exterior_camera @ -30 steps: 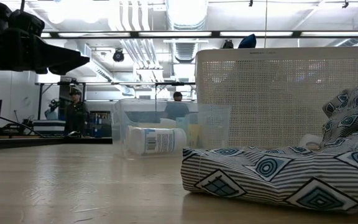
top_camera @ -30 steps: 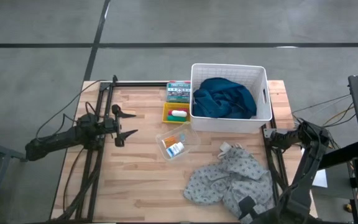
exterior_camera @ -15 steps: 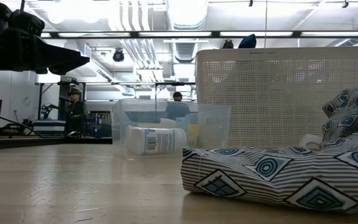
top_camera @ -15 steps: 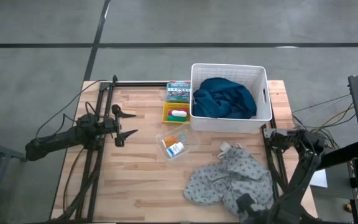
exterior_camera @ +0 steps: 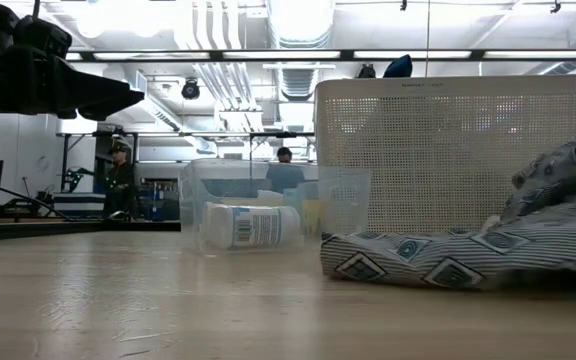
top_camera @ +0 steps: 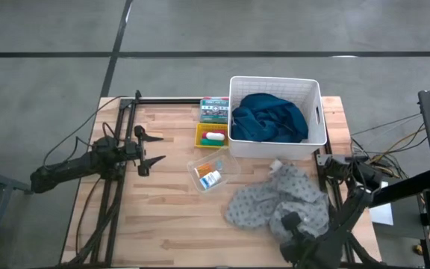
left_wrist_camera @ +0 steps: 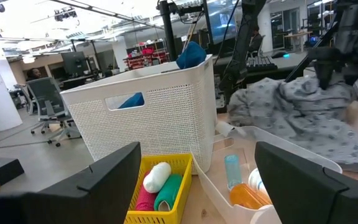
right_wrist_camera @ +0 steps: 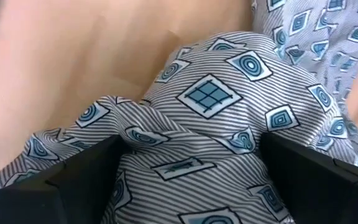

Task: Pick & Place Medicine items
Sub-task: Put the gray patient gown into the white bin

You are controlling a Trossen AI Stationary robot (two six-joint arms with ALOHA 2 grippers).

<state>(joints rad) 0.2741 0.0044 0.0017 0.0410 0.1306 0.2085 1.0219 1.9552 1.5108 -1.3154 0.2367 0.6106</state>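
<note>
The medicine items lie mid-table. White, red and green tubes [left_wrist_camera: 156,176] fill a yellow tray [top_camera: 200,137]. A white-and-blue bottle [exterior_camera: 251,226] and an orange pack [left_wrist_camera: 247,194] lie in a clear tub [top_camera: 230,166]. My left gripper [top_camera: 160,148] hovers open and level at the table's left, pointing at them. My right gripper [top_camera: 290,224] stands open over the grey patterned cloth [top_camera: 275,198], which lies crumpled at the near right. My right gripper comes at the grey cloth from above, slanting steeply down. Its open fingers [right_wrist_camera: 73,180] stand sunk into the cloth on either side of a raised fold [right_wrist_camera: 197,143]. The cloth lies bunched on the table, not lifted.
A white basket [top_camera: 316,138] holding a dark blue cloth [top_camera: 269,118] stands at the far right, just beyond the grey cloth. A small printed box [top_camera: 213,110] sits at the far edge beside it. Bare wood lies in the near-left half of the table.
My right gripper has come down toward the far edge and tipped to point steeply down into the grey cloth. The cloth has bunched toward the basket: its near-left edge has drawn in toward the right and sunk lower.
</note>
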